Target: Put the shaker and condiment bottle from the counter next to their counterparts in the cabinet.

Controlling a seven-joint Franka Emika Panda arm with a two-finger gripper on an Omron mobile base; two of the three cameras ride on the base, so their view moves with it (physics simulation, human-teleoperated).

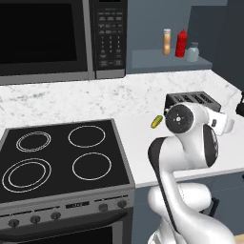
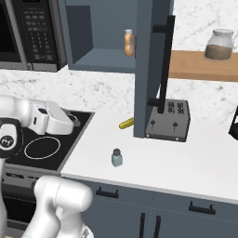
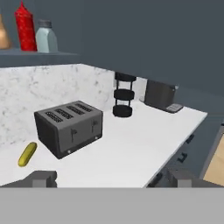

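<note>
- The counter [image 2: 186, 162], plain white, runs below and ahead of the hand; in the hand view it stretches away to a far corner
- The cabinet [image 1: 164, 61], dark blue-grey, sits above and to the left of where the hand looks; its open door [image 2: 151, 69] with a long black handle hangs down in front of the toaster in the right base view
- A black microwave [image 1: 62, 38] stands left of the cabinet, and a black four-ring cooktop [image 1: 62, 159] lies well to the left of the arm
- A dark grey four-slot toaster [image 3: 69, 127] stands on the counter just ahead of the hand, left of centre
- The gripper [image 3: 111, 178] is spread wide with nothing between its fingertips [image 3: 42, 178], hovering above the counter
- The red squeeze bottle [image 3: 25, 27] and a pale shaker [image 3: 46, 37] stand just beside each other on the cabinet shelf, high at the hand's upper left
- The condiment bottle [image 1: 167, 42], orange with a pale cap, stands upright on that shelf, just left of the red bottle
- The other shaker [image 2: 116, 158] stands upright on the counter near its front edge, well apart from the toaster
- A small yellow oblong item [image 3: 27, 154] lies on the counter just left of the toaster, near the left fingertip
</note>
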